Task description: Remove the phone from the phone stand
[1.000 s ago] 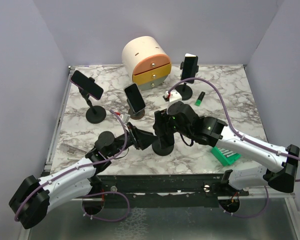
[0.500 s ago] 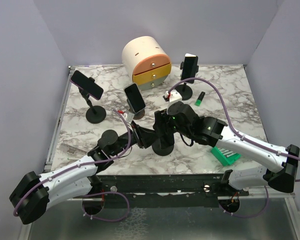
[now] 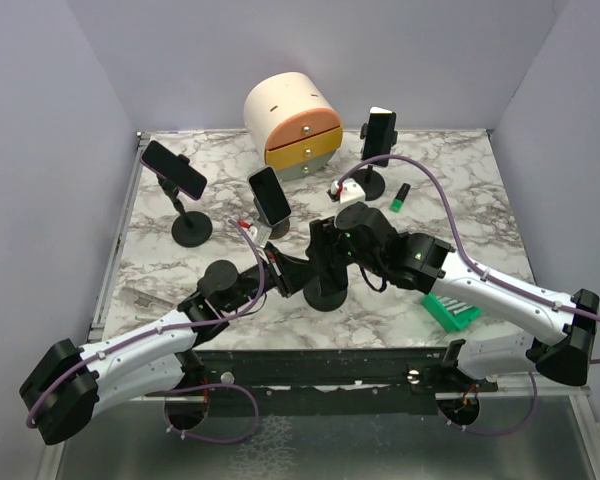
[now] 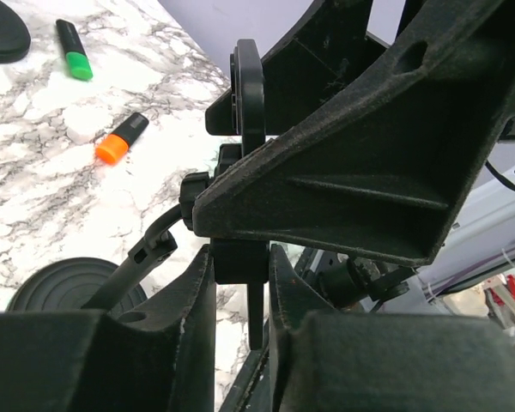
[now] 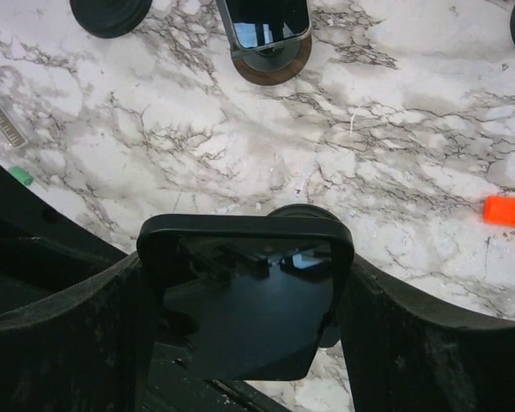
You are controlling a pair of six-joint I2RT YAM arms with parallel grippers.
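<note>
Not out yet: right pincer [image 5: 245,287] pinches the phone [image 5: 240,322] between its fingers, left pincer [image 4: 240,322] clamps the stand [image 4: 249,103] cradle, phone looks seated there, so lift-off remains.

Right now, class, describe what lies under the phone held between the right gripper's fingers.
Under the phone, the right wrist view shows only a dark rounded part of the phone stand peeking past its top edge, over the marble table. The phone covers the cradle and stem.
</note>
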